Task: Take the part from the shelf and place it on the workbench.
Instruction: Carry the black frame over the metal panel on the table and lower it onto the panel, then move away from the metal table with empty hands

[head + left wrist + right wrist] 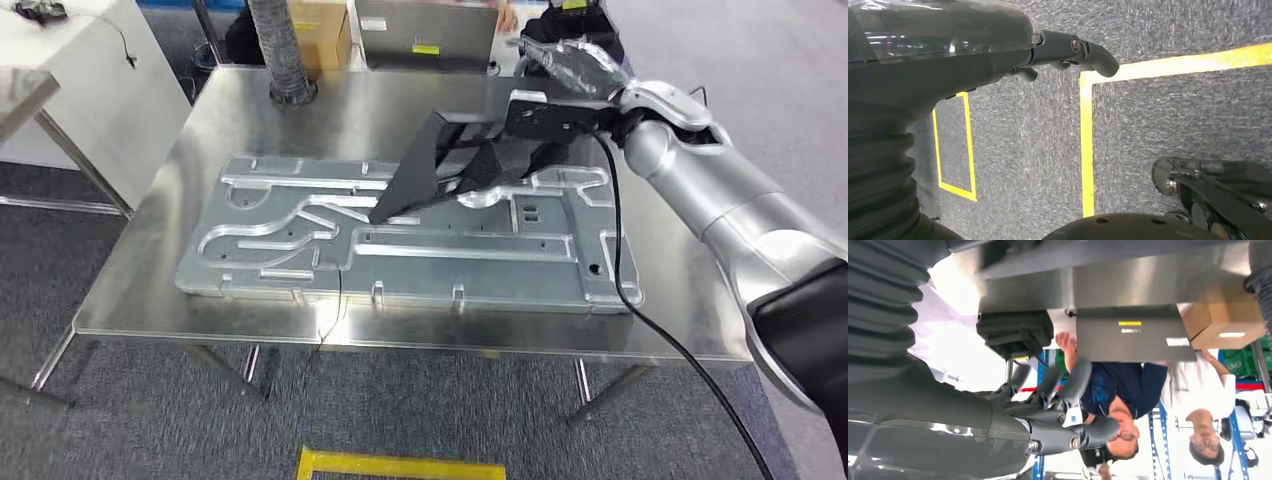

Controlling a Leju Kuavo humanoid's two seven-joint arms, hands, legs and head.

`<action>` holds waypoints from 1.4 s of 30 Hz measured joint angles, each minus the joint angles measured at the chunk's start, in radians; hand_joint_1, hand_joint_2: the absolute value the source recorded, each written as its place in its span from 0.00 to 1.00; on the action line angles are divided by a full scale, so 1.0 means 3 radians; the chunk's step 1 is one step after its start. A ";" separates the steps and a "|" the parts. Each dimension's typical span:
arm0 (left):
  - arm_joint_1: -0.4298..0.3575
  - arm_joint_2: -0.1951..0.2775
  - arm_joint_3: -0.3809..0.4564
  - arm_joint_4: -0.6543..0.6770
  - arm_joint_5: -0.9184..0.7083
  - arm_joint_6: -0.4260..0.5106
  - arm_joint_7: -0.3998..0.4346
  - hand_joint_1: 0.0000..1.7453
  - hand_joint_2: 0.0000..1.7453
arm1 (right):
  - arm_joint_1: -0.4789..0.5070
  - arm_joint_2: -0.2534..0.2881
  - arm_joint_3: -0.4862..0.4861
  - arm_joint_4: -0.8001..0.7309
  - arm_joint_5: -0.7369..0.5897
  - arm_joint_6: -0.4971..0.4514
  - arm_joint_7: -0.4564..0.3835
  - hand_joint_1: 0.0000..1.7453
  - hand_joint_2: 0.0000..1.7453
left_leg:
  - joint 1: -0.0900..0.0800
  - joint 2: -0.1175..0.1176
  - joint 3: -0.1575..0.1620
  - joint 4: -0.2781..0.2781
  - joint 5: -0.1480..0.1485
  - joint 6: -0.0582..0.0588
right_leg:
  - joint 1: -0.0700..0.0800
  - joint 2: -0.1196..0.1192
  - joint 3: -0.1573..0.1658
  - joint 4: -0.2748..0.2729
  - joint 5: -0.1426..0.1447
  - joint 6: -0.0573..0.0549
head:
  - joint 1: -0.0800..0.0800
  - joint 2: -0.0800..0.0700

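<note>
The black part (455,160) — an angular bracket with sloping legs — sits on the grooved metal plate (400,250) that covers most of the steel workbench (150,290), toward the plate's far right. The right hand (570,62) is beyond the part's far end, above the workbench's back edge; in the right wrist view its fingers (1075,377) are spread and loosely curved with nothing between them, clear of the part. The left hand (1068,50) hangs over grey carpet (1173,120) marked with yellow tape lines (1087,145), fingers partly curled and holding nothing. A black cable (625,290) runs from near the part across the plate's right side and off the workbench's front edge. Behind the workbench a cardboard box (320,35) stands beside a ribbed grey hose (280,50) whose end rests on the back of the tabletop; what the box holds cannot be told. A grey laptop (425,35) with a yellow label is just past the back edge, two people (1148,390) behind it. A white table (90,90) stands to the workbench's left — a yellow tape mark (400,465) lies on the floor in front.
</note>
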 joint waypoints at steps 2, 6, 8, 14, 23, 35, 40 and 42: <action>-0.0013 0.0003 -0.0001 0.0000 0.0011 -0.0002 -0.0005 0.00 1.00 | -0.0004 0.0000 -0.0003 -0.0008 -0.0002 0.0004 0.0003 0.00 0.00 | 0.0019 0.0004 -0.0222 0.0437 -0.0186 -0.0037 | 0.0001 -0.0009 0.0023 -0.0005 -0.0009 -0.0007 | 0.0000 0.0000; -0.0028 0.0010 -0.0002 0.0000 0.0018 -0.0004 -0.0005 0.00 0.00 | -0.0005 0.0000 -0.0007 -0.0008 -0.0016 0.0030 0.0028 0.00 0.00 | 0.0043 0.0007 -0.0339 0.0532 -0.0058 -0.0082 | -0.0005 0.0003 0.0041 0.0036 -0.0059 0.0009 | 0.0000 0.0000; -0.0013 0.0014 -0.0005 0.0000 0.0017 -0.0008 0.0000 0.00 0.00 | -0.0016 -0.0003 -0.0020 -0.0007 -0.0035 0.0050 0.0041 0.00 0.00 | 0.0057 0.0015 -0.0133 0.0083 0.0157 -0.0079 | -0.0005 0.0018 0.0043 0.0090 -0.0108 0.0041 | 0.0000 0.0000; -0.0004 0.0013 -0.0010 0.0000 0.0015 -0.0023 0.0002 0.00 0.00 | -0.0068 -0.0051 -0.0094 -0.0002 -0.0067 0.0116 0.0067 0.00 0.00 | 0.0057 0.0007 -0.0031 -0.0145 0.0215 0.0059 | 0.0004 0.0032 -0.0001 0.0210 -0.0214 0.0125 | 0.0001 0.0000; -0.0003 0.0007 -0.0010 0.0000 0.0022 -0.0030 0.0002 0.00 0.00 | -0.0147 -0.0151 -0.0163 -0.0019 -0.0104 0.0163 0.0103 0.00 0.00 | 0.0033 0.0008 -0.0019 -0.0151 0.0209 0.0103 | 0.0029 0.0019 -0.0140 0.0469 -0.0253 0.0088 | 0.0001 0.0000; -0.0020 0.0021 -0.0010 0.0002 0.0067 -0.0007 -0.0031 0.00 0.00 | -0.0445 -0.0314 -0.0310 -0.0416 -0.0417 0.0401 0.0289 0.00 0.00 | 0.0049 0.0025 -0.0457 0.0778 -0.0202 -0.0081 | 0.0007 -0.0021 0.0082 0.0041 -0.0100 0.0002 | 0.0001 0.0000; 0.0008 0.0022 -0.0010 0.0002 0.0073 0.0000 -0.0011 0.00 0.00 | -0.0570 -0.0404 -0.0356 -0.0597 -0.0510 0.0423 0.0332 0.00 0.00 | 0.0074 0.0035 -0.0038 -0.0056 0.0172 -0.0060 | 0.0006 0.0006 0.0061 0.0147 -0.0185 0.0071 | 0.0001 0.0000; 0.0010 0.0021 -0.0010 0.0002 0.0085 0.0001 -0.0009 0.00 0.00 | -0.0633 -0.0473 -0.0366 -0.0733 -0.0604 0.0481 0.0394 0.00 0.00 | 0.0063 0.0024 -0.0030 -0.0095 0.0172 -0.0003 | 0.0010 0.0015 0.0041 0.0163 -0.0196 0.0100 | 0.0001 0.0000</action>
